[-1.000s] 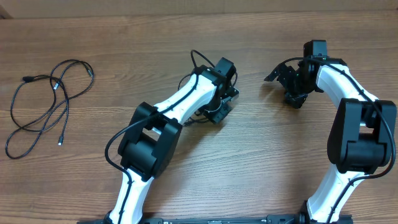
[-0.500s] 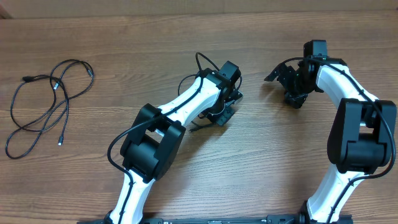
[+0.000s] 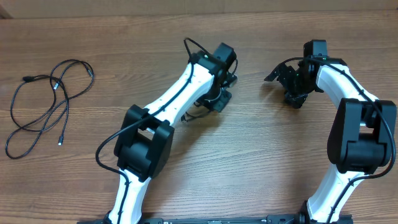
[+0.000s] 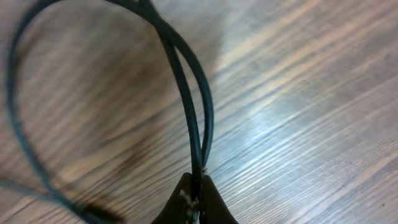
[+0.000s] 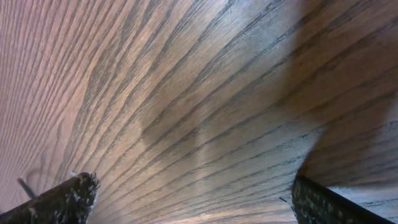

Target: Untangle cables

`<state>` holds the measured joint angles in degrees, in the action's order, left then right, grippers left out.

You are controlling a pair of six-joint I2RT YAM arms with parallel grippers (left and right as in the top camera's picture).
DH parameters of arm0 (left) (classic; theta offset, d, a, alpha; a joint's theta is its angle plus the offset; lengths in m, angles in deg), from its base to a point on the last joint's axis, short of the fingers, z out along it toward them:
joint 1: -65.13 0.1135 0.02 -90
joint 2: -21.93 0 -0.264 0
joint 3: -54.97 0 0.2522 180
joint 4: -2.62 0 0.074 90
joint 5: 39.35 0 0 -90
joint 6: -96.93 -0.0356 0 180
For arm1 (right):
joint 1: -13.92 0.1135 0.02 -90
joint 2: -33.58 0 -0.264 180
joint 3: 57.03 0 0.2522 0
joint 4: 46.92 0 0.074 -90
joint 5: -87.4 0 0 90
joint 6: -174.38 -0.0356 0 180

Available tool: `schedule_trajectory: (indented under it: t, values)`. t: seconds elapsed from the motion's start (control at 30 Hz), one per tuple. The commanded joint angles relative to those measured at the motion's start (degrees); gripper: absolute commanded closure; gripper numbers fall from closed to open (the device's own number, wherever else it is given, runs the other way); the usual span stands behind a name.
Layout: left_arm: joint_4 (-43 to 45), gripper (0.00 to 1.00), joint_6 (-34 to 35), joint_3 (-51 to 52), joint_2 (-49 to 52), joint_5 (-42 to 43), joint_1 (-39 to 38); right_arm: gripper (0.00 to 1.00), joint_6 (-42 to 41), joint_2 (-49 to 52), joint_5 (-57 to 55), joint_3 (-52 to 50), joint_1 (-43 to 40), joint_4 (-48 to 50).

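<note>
Left gripper (image 4: 196, 200) is seen pinched shut on two strands of a thin black cable (image 4: 186, 93), looped just above the table (image 3: 261, 162) near its centre. Right gripper (image 3: 287, 79) is held spread wide over bare wood. More cables (image 3: 65, 112) are seen lying in loose loops at the far left, well apart from both arms.

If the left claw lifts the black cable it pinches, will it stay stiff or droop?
Probably droop: the cable bends in a loose loop from the left claw. It looks thin, so likely light. Two strands sit in the pinch, so both may rise together.
</note>
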<state>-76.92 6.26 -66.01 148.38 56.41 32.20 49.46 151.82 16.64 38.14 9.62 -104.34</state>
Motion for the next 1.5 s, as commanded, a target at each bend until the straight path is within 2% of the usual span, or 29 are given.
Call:
schedule_trajectory:
  t: [0.0,0.37,0.43,0.63,0.8,0.93,1.03,1.13,1.47]
  values:
    - [-1.7,0.96,4.2,-1.7,-2.5,-7.1,1.6,0.00,0.9,1.5,-4.2,-0.7,-0.4,0.1]
    - [-6.5,0.96,9.5,-4.4,-2.6,-22.1,2.9,0.00,0.9,1.5,-4.2,-0.8,-0.4,0.1]
    - [-8.2,0.96,11.4,-8.1,-3.4,-25.5,2.9,0.00,0.9,1.5,-4.2,-0.7,-0.4,0.1]
    - [-9.2,0.96,11.7,-20.8,-9.2,-30.4,3.0,0.00,0.9,1.5,-4.2,-0.7,-0.4,0.1]
    - [-4.4,0.96,12.5,-27.6,-18.1,-41.6,3.6,0.00,0.9,1.5,-4.2,-0.7,-0.4,0.1]
    - [1.8,0.96,12.4,-28.0,-24.7,-53.5,4.6,0.00,0.9,1.5,-4.2,-0.7,-0.4,0.1]
    - [5.6,0.96,12.4,-28.0,-27.5,-59.2,6.1,0.00,0.9,1.5,-4.2,-0.7,-0.4,0.1]
    - [7.7,0.96,12.3,-28.0,-29.7,-60.5,9.7,0.00,0.9,1.5,-4.2,-0.7,-0.4,0.1]
    - [5.8,0.96,12.7,-27.9,-29.9,-58.9,19.7,0.00,0.9,1.5,-4.2,-0.7,-0.4,0.1]
